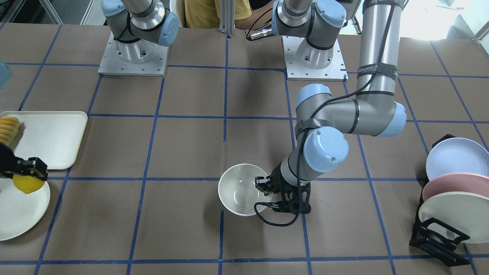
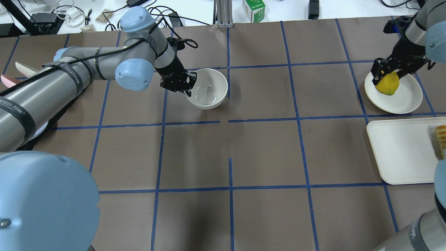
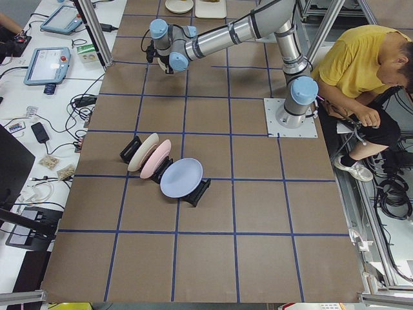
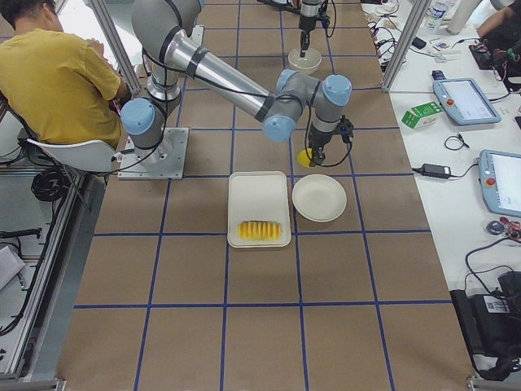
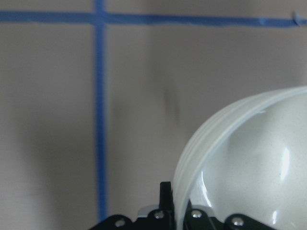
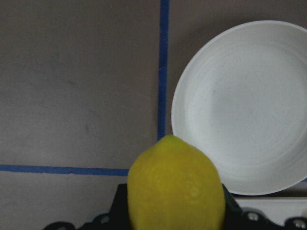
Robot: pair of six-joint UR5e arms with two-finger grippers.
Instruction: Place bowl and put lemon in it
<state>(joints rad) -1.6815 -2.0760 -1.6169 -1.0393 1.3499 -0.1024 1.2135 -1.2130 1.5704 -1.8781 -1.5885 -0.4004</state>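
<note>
**Hazards.** The bowl (image 2: 209,89) sits far of the table's (image 2: 264,157) centre, a little to the left. The left gripper (image 2: 188,86) grasps it by the left rim alone, one finger inside the wall and one outside. Whether its base rests on the table cannot be told. A one-sided pinch on a glossy wall may slip, and opening the jaws while the bowl is tilted or raised could leave it rocking or shifted. Pulling the gripper away sideways could drag the bowl along.

The lemon (image 2: 387,84) hangs at the far right, clenched in the right gripper (image 2: 387,76) above the left edge of the flat plate (image 2: 406,99). It is well apart from the bowl, so a long carry is judged to lie ahead. The tapered, rounded fruit may rotate or squeeze out of the grip. Dropped from height, it could bounce off the hard bowl, and the two arms may crowd each other above it.

**Materials and shapes.**
- **Table:** matte brown sheet gridded with blue tape.
- **Tray (image 2: 400,153):** near right, an off-white rounded rectangle with a low lip, carrying ridged yellow-orange food (image 2: 441,139) at its right edge.
- **Plate:** round, shallow, off-white, faintly ringed.
- **Bowl:** deep, round and plain-sided, with bright glints inside.
- **Lemon:** bright yellow, oval, dimpled, with a pointed tip.
</note>
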